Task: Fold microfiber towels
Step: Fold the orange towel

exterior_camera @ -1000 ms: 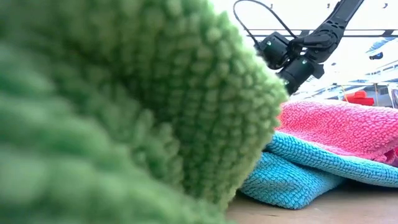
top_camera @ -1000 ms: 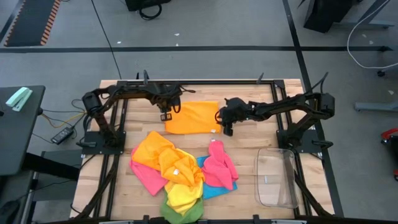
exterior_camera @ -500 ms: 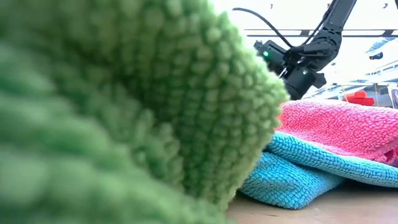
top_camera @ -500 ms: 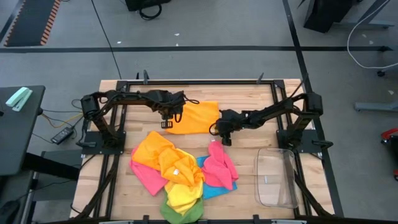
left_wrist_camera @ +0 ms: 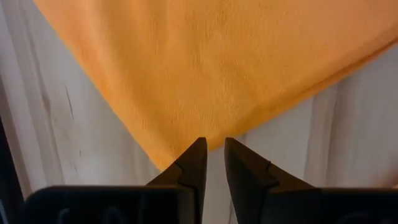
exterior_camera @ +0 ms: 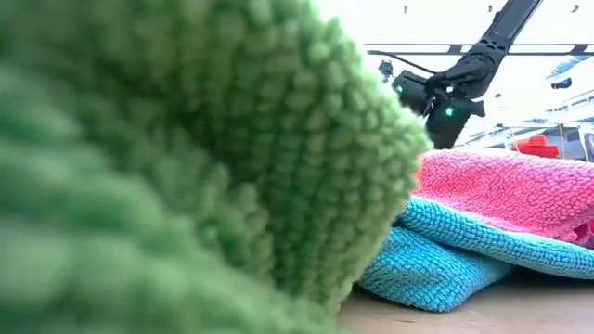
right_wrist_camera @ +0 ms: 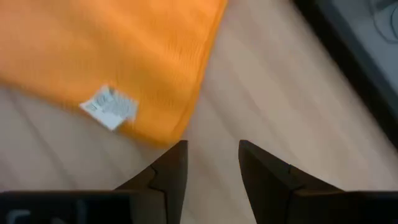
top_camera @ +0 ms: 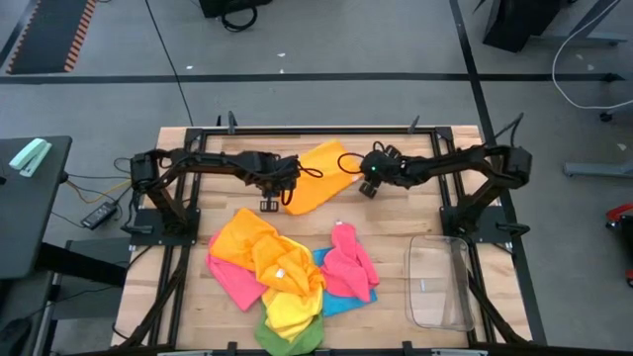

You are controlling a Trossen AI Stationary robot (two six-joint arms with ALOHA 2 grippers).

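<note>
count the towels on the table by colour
orange: 2, one spread near the arms, one in the pile
pink: 2
yellow: 1
blue: 1
green: 1
total: 7 visible

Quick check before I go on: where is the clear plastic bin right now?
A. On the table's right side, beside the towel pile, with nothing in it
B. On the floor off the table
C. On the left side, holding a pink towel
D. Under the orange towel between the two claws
A: in the high view the clear bin sits on the table's right side, next to the pink towel, with no towel inside.
</note>
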